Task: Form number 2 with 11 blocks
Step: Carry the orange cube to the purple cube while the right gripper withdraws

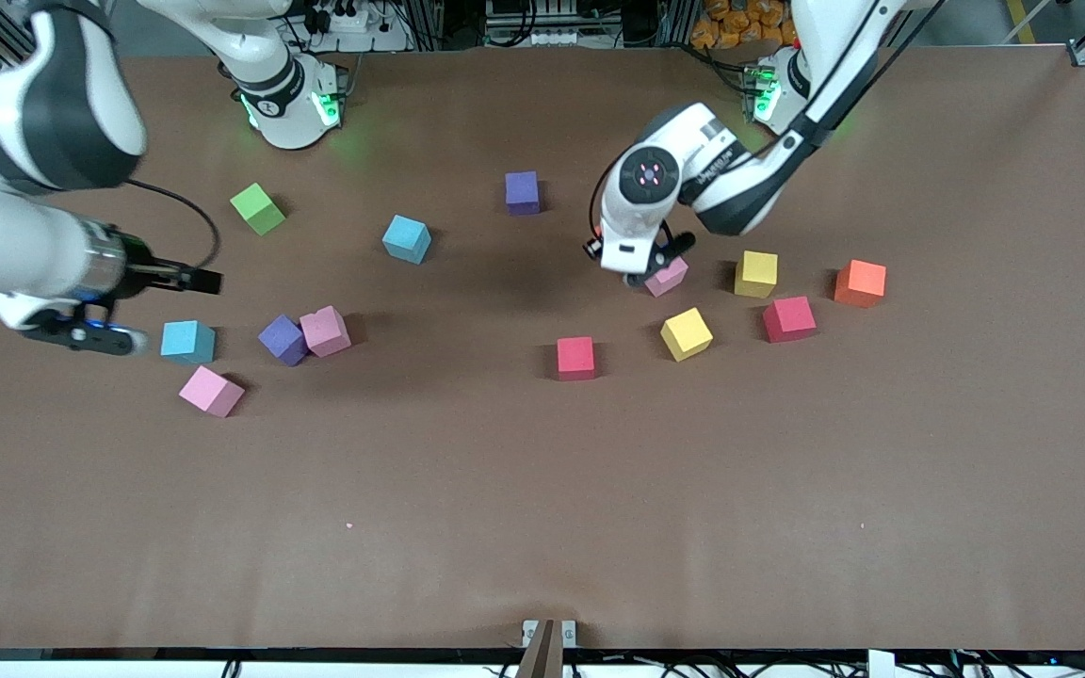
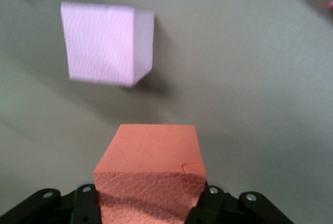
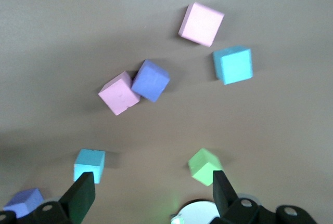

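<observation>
The left gripper [image 1: 648, 273] is clamped on an orange matte foam cube [image 1: 670, 276], whose pebbled face shows between the dark fingers [image 2: 86, 203] in the left wrist view, where it looks salmon under that camera's tint. It sits low over the brown table surface [image 1: 542, 508], beside a yellow foam cube [image 1: 755, 273] and an orange foam cube [image 1: 860, 282]. Nearer the front camera lie a second yellow cube [image 1: 686, 333], turned at an angle, and two square-edged red cubes [image 1: 788, 318] [image 1: 575, 358].

The right gripper [image 1: 186, 277] hangs with its fingers wide apart and empty, over the right arm's end of the table. Under it rest a light blue cube [image 3: 232, 64], a purple cube [image 3: 150, 80] touching a pink cube [image 3: 118, 93], and another pink cube [image 3: 201, 23]. Nearer the bases sit a lime-green cube [image 1: 257, 208], a second light blue cube [image 1: 407, 238] and a purple cube [image 1: 522, 191]. No blocks are lined up into a digit.
</observation>
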`<control>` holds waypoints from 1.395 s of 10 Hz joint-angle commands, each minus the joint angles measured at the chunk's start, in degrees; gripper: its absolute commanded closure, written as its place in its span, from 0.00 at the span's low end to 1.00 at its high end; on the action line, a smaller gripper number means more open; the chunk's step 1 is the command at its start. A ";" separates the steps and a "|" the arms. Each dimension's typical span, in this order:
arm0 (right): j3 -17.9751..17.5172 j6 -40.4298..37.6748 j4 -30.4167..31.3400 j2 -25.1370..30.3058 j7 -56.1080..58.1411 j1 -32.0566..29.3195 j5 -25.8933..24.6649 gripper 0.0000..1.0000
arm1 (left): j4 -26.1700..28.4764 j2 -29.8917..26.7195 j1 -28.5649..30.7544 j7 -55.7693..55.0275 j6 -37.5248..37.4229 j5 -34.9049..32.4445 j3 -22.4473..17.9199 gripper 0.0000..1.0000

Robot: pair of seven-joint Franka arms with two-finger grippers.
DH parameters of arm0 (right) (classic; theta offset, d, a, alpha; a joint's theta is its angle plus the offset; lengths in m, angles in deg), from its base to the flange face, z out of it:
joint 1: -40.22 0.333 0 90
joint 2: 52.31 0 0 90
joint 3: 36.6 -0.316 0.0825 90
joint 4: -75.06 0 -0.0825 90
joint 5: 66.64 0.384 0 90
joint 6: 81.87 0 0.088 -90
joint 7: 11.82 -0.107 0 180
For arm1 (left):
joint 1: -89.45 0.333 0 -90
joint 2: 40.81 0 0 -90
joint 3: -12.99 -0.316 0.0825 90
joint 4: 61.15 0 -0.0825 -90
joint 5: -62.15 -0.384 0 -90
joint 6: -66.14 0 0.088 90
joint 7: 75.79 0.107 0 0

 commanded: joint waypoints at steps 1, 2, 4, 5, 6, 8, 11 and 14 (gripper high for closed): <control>2.10 -0.88 -1.76 3.92 6.60 -1.81 1.11 0.00 | 3.89 -2.62 -2.01 -10.18 4.06 0.95 2.68 0.58; 3.32 -2.02 -2.90 4.36 8.70 -1.90 0.93 0.00 | 4.77 -2.62 -3.76 -14.66 5.99 0.95 3.04 0.53; 6.13 -2.03 -3.61 4.19 18.33 -0.95 0.67 0.00 | 6.97 -2.62 -7.45 -26.95 12.05 0.86 3.04 0.48; 6.41 -1.94 -3.79 4.19 20.39 -0.68 0.75 0.00 | 7.58 -2.71 -8.78 -33.80 14.69 0.60 3.04 0.45; 6.41 -1.68 -4.23 4.10 20.41 -0.50 0.58 0.00 | 7.85 -2.62 -9.48 -39.96 15.84 0.25 3.04 0.44; 6.32 -1.59 -4.41 4.02 20.24 -0.59 0.66 0.00 | 8.03 -2.01 -9.23 -48.68 16.82 0.24 2.95 0.42; 5.71 -1.59 -6.16 3.23 20.41 -0.67 0.32 0.00 | 9.17 -2.01 -8.53 -64.04 16.74 0.16 2.43 0.37; 5.71 -1.32 -6.25 2.87 20.41 -0.76 0.14 0.00 | 9.61 -2.10 -9.22 -74.11 16.73 -0.37 1.81 0.37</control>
